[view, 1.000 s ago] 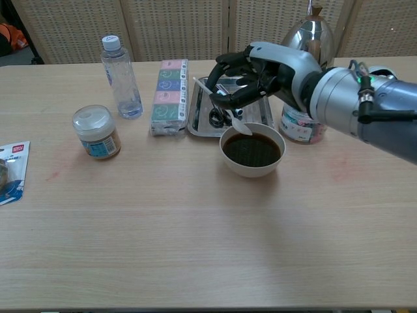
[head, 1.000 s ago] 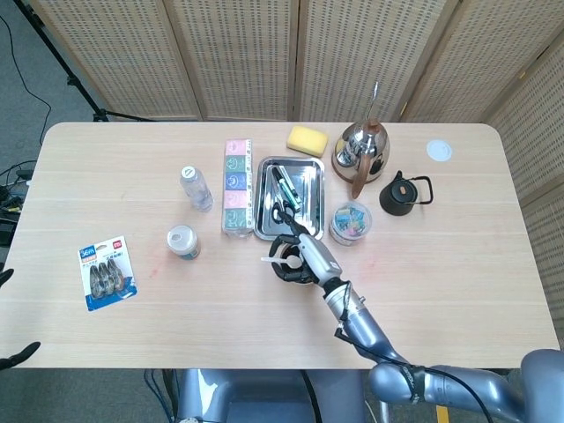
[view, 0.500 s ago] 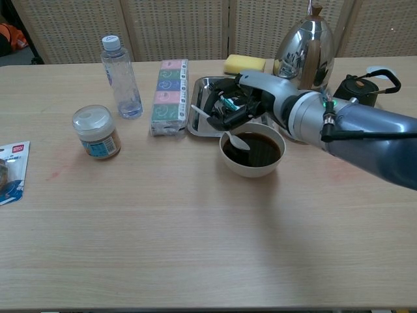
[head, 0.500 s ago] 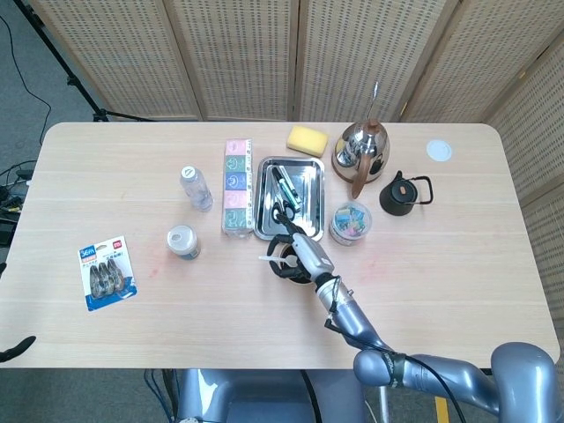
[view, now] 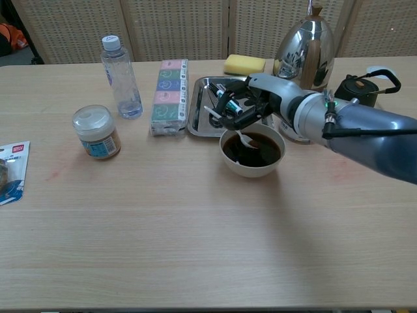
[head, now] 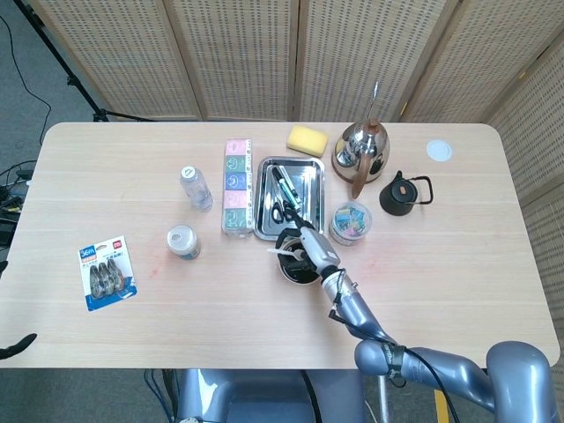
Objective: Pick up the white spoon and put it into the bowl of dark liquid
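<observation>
Bright, even indoor light; soft shadows, sharp focus.

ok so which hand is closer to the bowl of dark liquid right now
The right hand. It sits at the far rim of the bowl, holding the white spoon whose tip dips into the liquid. The left hand is only a sliver at the table's near-left edge, well away.

Wicker folding screens (head: pixel 291 53) behind light wood table (head: pixel 106 344); grey floor (head: pixel 26 97).
</observation>
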`<state>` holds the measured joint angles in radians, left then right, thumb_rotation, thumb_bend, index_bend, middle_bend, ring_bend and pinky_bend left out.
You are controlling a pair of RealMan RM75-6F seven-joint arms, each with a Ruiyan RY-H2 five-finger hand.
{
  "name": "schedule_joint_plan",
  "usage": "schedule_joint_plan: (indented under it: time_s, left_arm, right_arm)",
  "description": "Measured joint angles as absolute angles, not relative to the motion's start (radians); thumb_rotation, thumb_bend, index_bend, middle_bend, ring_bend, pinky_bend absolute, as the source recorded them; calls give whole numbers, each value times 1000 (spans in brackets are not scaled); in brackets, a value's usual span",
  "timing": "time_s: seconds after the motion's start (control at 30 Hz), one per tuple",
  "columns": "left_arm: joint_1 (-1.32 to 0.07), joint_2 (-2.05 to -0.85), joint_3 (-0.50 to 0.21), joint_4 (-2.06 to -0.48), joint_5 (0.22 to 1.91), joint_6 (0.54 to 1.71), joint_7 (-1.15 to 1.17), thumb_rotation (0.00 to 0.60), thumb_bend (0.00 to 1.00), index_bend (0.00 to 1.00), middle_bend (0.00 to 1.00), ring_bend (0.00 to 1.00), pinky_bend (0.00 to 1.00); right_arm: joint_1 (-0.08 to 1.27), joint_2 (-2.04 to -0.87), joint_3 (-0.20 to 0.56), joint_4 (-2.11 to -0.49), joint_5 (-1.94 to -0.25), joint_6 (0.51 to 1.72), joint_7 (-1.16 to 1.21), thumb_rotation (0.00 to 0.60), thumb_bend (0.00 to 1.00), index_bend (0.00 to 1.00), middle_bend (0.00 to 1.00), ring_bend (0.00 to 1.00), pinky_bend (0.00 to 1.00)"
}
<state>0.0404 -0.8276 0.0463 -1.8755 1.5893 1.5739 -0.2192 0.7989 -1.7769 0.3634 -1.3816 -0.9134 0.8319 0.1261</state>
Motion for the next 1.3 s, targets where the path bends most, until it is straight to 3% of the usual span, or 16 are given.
schedule_joint_plan:
  time_s: [0.63, 0.9, 1.3]
  left_arm:
    - [45, -834, 54, -1882, 1616, 1580, -197, 600, 0, 0, 0, 0, 0]
    - [48, -831, 55, -1877, 1618, 1588, -211, 600, 0, 0, 0, 0, 0]
    - [46, -826, 51, -1871, 1607, 1583, -228, 600, 0, 0, 0, 0, 0]
  right_arm:
    - [736, -1657, 306, -1526, -907, 832, 94, 600, 620, 622, 0, 0, 0]
    - [746, -1681, 299, -1526, -876, 816, 85, 600, 620, 622, 0, 0, 0]
    - [794, -1754, 361, -1423, -836, 817, 93, 600, 620, 625, 0, 0, 0]
